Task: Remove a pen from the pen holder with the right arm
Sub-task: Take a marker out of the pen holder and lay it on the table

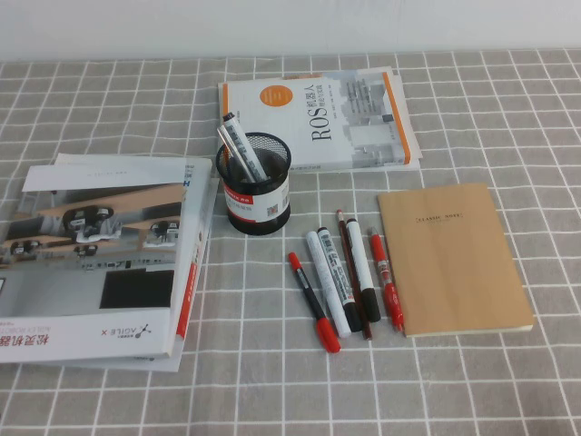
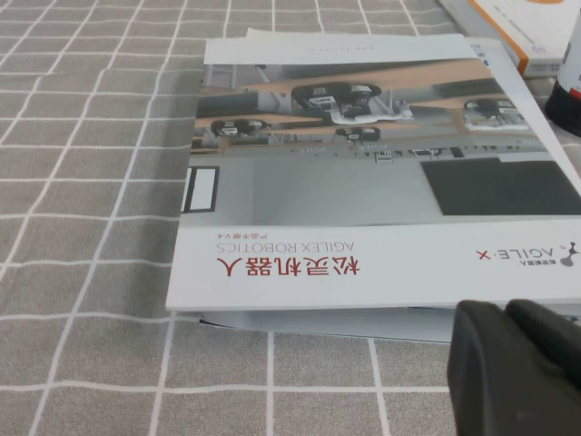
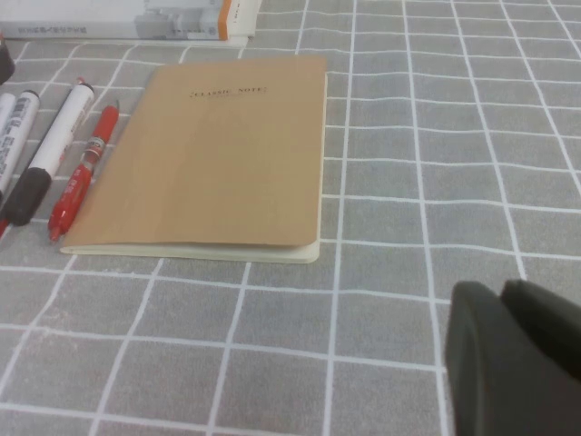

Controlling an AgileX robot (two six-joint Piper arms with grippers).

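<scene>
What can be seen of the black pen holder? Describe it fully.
The pen holder is a black wire-mesh cylinder with a white and red label band, standing upright on the checked cloth, in front of the ROS book and close beside the brochure stack. Pens lean inside it. The right hand hangs near the notebook, the left hand near that stack; neither touches it.

My left gripper (image 2: 508,313) hangs low over the grey checked surface (image 2: 91,291), dark fingers (image 2: 481,372) pressed together, just beside the near edge of a robotics brochure (image 2: 363,200). Past the brochure show a book (image 2: 536,23) corner and the black holder (image 2: 568,100).
</scene>
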